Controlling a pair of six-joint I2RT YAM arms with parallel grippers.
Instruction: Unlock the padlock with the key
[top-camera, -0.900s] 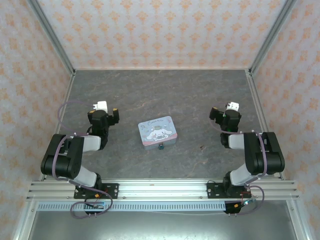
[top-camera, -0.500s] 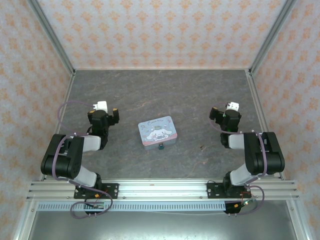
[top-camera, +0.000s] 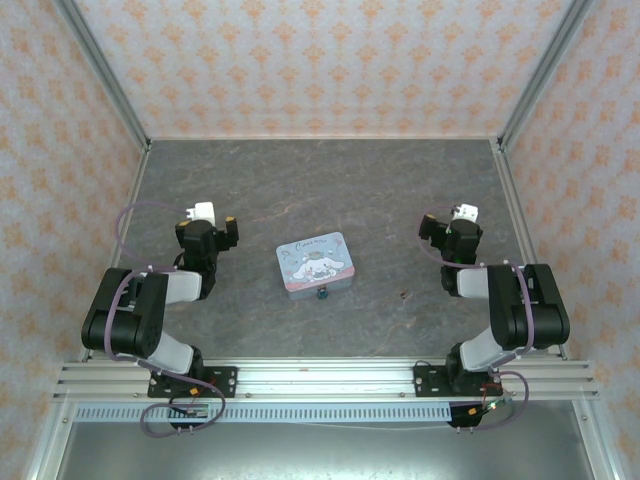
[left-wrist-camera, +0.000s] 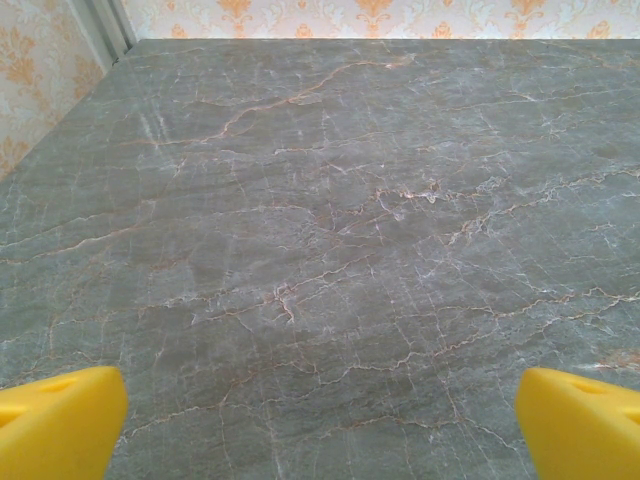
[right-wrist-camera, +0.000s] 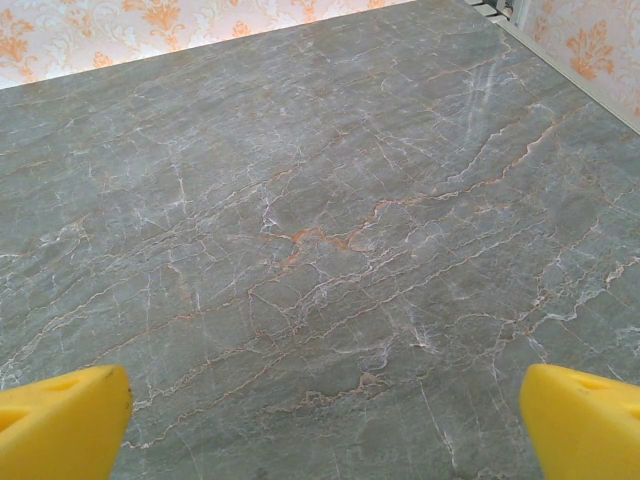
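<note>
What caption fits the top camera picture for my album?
Left arm and right arm flank a cartoon tin; padlock by its near edge, key further right.

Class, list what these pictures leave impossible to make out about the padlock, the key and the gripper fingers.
Padlock, top view: too small to tell shackle state or whether it touches the tin.
Key, top view: a speck; orientation unreadable.
Left gripper and right gripper, wrist views: open, yellow fingers cut off by the bottom edge.

Black arms (top-camera: 128, 318), lilac cables (top-camera: 121, 225), yellow-tipped grippers (left-wrist-camera: 320, 425)
</note>
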